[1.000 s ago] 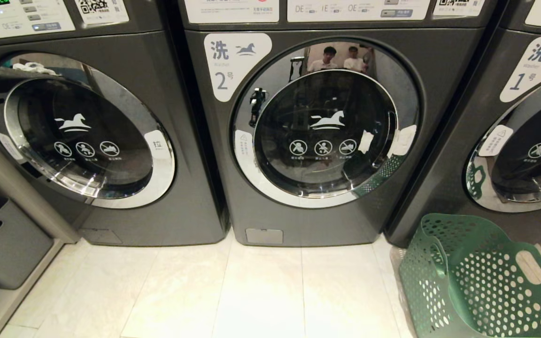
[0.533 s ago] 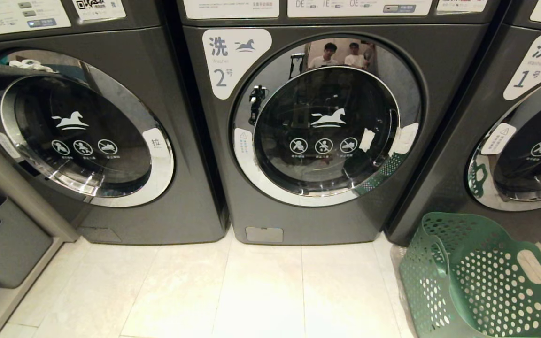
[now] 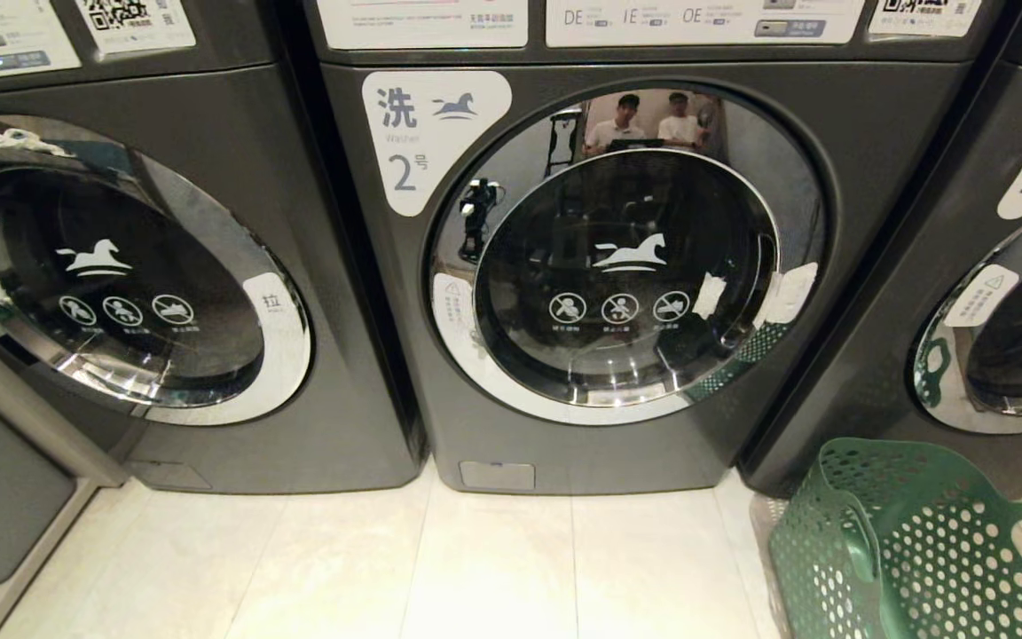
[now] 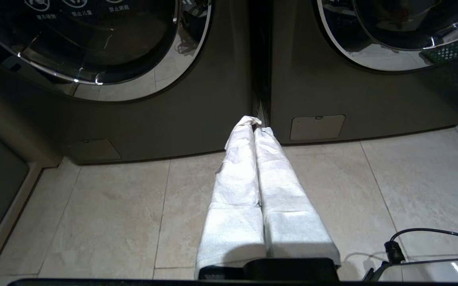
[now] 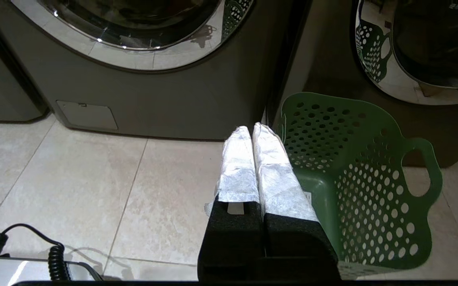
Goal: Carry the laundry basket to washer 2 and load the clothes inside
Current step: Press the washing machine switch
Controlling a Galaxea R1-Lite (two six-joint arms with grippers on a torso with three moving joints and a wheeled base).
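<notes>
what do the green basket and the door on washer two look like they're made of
The laundry basket looks like moulded plastic with a smooth, slightly glossy finish, going by its even round holes. The door of washer 2 seems to be dark glass in a polished chrome-look ring, which mirrors the room; whether metal or plated plastic is unclear.

Glossy chrome rims washer 2 (image 3: pixel 626 266); the laundry basket (image 3: pixel 919 550) is matt perforated plastic.

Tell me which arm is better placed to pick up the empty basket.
Right, probably. The right gripper, shut and empty, points at the floor right beside the laundry basket, which stands in front of washer 1. The left gripper, also shut, faces the gap left of washer 2, farther away.
</notes>
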